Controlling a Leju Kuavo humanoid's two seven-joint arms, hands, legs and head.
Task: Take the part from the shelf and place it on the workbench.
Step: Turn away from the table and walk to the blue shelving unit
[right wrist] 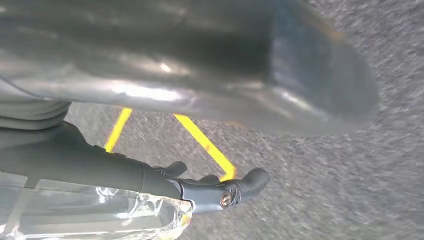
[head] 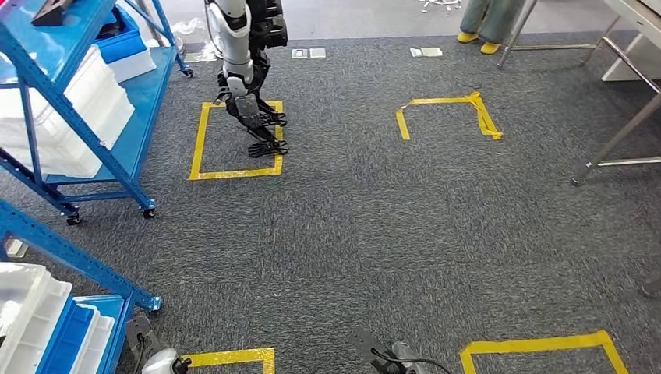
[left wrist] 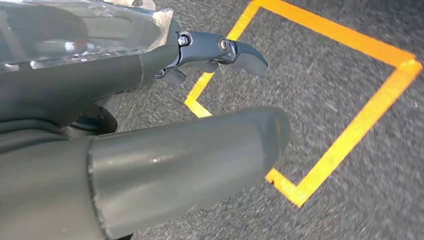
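Note:
A blue shelf (head: 74, 259) stands at my near left, holding a white bin (head: 23, 308) and a blue bin (head: 66, 339); I cannot make out the part itself. The workbench (head: 620, 136) shows as grey metal legs at the far right. My left hand (head: 160, 360) hangs low beside the shelf's foot, and my right hand (head: 386, 354) hangs low near the middle. In the left wrist view my left hand (left wrist: 200, 150) holds nothing, its dark fingers (left wrist: 225, 52) stretched away from the thumb over the carpet. My right hand (right wrist: 200, 95) is likewise bare, with its fingers (right wrist: 225, 192) extended.
A second blue shelf (head: 125, 148) with stacked white bins (head: 82, 109) stands at the far left. Another robot (head: 249, 70) stands in a yellow tape square (head: 234, 173). More tape marks (head: 448, 109) lie on the grey carpet. A person's feet (head: 477, 35) show at the top.

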